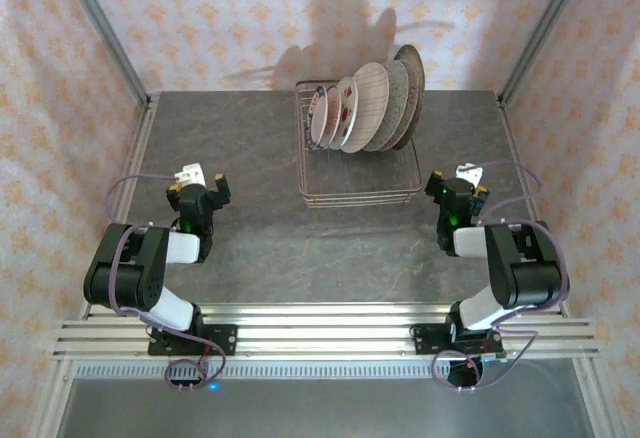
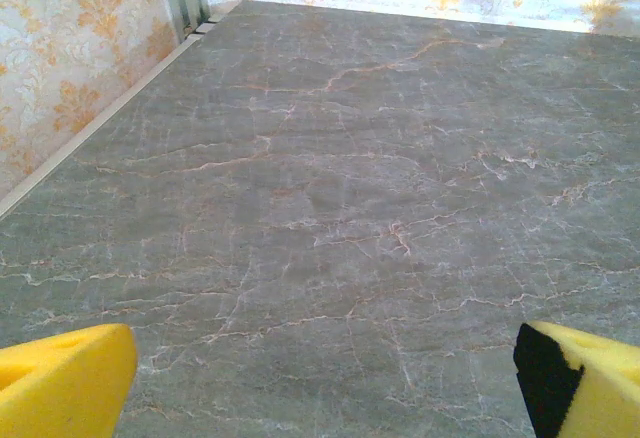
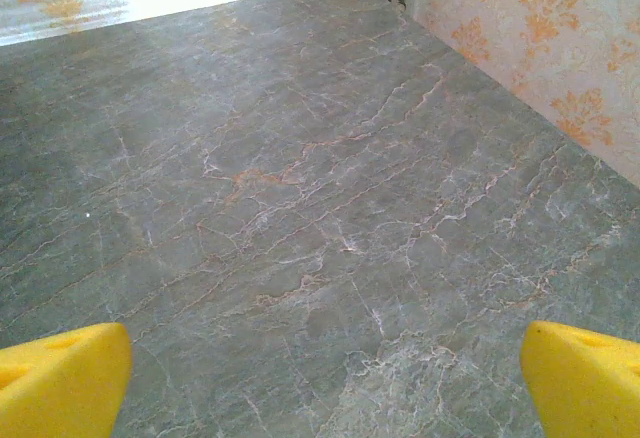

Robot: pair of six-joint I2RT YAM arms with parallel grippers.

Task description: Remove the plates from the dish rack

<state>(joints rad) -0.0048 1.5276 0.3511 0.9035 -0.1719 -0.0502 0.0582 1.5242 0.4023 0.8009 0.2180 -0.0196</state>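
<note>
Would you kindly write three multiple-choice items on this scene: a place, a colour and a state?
1. Where does the dish rack stand? A. far middle of the table B. near left corner C. atop the right arm
2. What colour are the left pincer's fingers? A. green B. yellow C. red
3. How are the plates placed? A. flat on the table B. on edge in the rack C. held by a pincer

Answers: 1 A, it sits beyond and between both arms; 2 B, yellow tips flank the left wrist view; 3 B, they lean between the tines.
</note>
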